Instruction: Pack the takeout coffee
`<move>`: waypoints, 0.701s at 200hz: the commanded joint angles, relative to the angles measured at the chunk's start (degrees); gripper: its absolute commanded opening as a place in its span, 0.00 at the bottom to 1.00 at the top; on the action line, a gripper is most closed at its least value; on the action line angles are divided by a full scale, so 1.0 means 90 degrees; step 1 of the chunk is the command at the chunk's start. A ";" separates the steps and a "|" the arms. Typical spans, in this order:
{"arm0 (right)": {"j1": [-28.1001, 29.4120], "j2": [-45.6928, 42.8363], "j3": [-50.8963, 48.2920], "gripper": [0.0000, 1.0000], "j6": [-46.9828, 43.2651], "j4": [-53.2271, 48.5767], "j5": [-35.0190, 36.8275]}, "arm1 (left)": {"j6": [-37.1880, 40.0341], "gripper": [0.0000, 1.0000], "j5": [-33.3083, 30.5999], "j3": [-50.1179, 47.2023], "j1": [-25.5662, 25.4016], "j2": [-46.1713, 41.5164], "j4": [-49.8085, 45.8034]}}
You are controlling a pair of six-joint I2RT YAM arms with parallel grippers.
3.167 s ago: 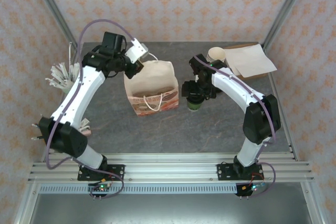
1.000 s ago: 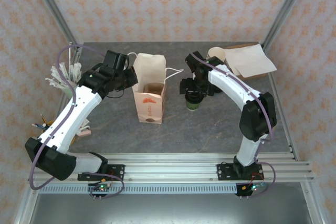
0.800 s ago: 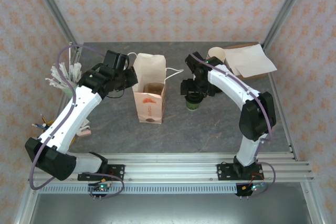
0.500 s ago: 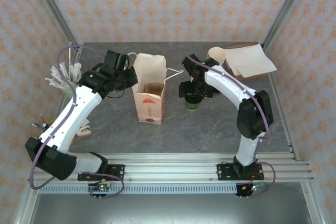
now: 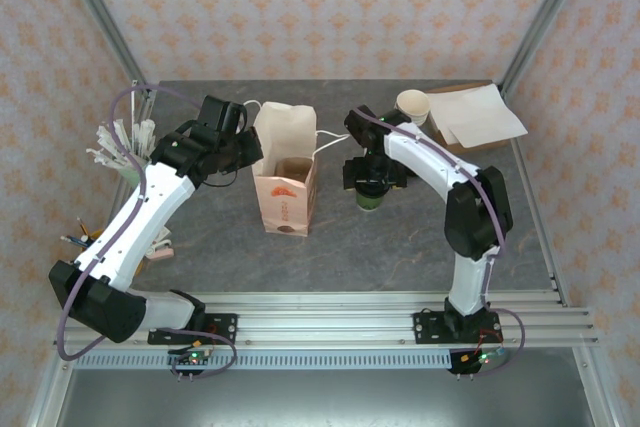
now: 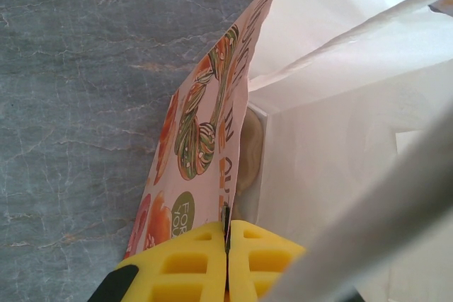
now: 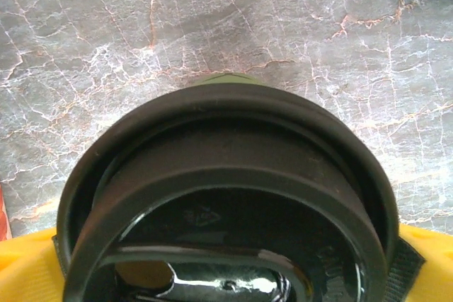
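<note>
The takeout coffee is a small dark-green cup (image 5: 370,199) with a black lid (image 7: 226,196) on top. It stands just right of the paper bag, and a sliver of the green cup (image 7: 225,78) shows past the lid. My right gripper (image 5: 372,175) is open over the coffee, its yellow fingers (image 7: 425,263) on either side of the lid. The printed paper bag (image 5: 284,175) stands upright with its mouth open. My left gripper (image 5: 254,154) is shut on the bag's left rim, the yellow pads (image 6: 191,266) pinching the printed wall (image 6: 202,139). Something tan (image 6: 249,148) lies inside the bag.
A cream-rimmed cup (image 5: 413,104) and flat brown paper sheets (image 5: 482,114) sit at the back right. A bundle of white sticks (image 5: 120,142) stands at the left edge, with pencils (image 5: 75,239) nearer me. The bag's white handle (image 5: 333,140) loops toward the right arm.
The bag, tipped back and wide open 3.2 s ago, now stands upright and narrower in my left gripper. In the last second my right arm swung slightly left; the cup barely shifted.
</note>
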 commanded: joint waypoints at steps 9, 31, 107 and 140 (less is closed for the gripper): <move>0.0022 0.0079 0.0166 1.00 0.0046 -0.0280 0.0234 | -0.0069 0.00 -0.0096 0.0002 -0.0050 0.0092 -0.0075; 0.0023 0.0124 0.0185 0.96 0.0073 -0.0240 0.0134 | -0.0069 0.00 -0.0089 0.0002 -0.0052 0.0101 -0.0080; 0.0024 0.0187 0.0200 0.94 0.0094 -0.0258 0.0210 | 0.0008 0.00 -0.0024 -0.0018 -0.0050 0.0075 0.0032; 0.0022 0.0177 0.0156 0.98 0.0150 -0.0162 0.0080 | 0.0028 0.00 0.0018 -0.0018 -0.0050 0.0100 0.0046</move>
